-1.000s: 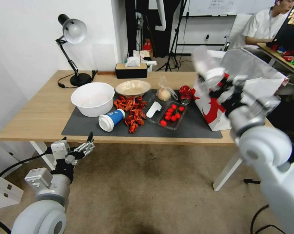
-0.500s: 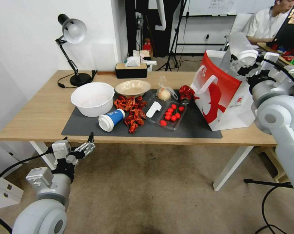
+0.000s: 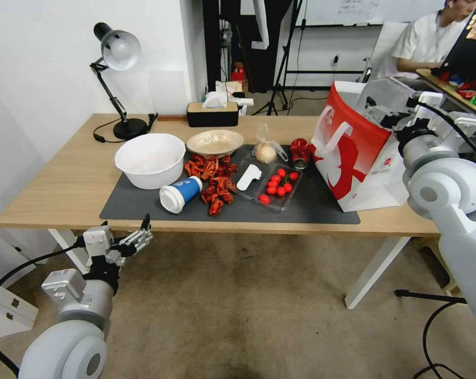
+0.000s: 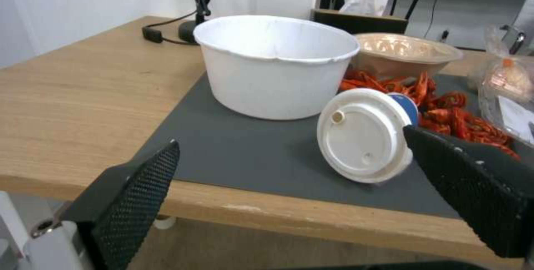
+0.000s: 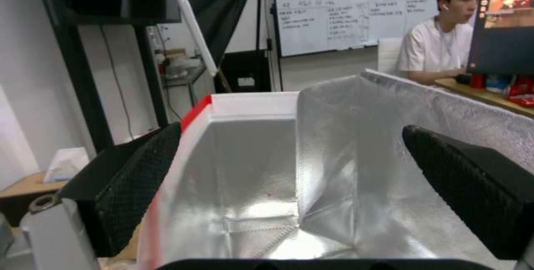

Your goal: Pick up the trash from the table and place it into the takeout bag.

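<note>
Lamp, tissue box behind trash; nothing obstructing.

Reds, whites and grey before you.
You see a white takeout bag with red panel and silvery lining, a dark grey mat, a light-wood surface, a blue-white cup.

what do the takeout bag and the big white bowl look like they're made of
Takeout bag: probably glossy coated paper outside; the crinkled silvery lining in the right wrist view looks like foil insulation. White bowl: likely thin plastic, judging by its thin, slightly ragged rim.
</note>
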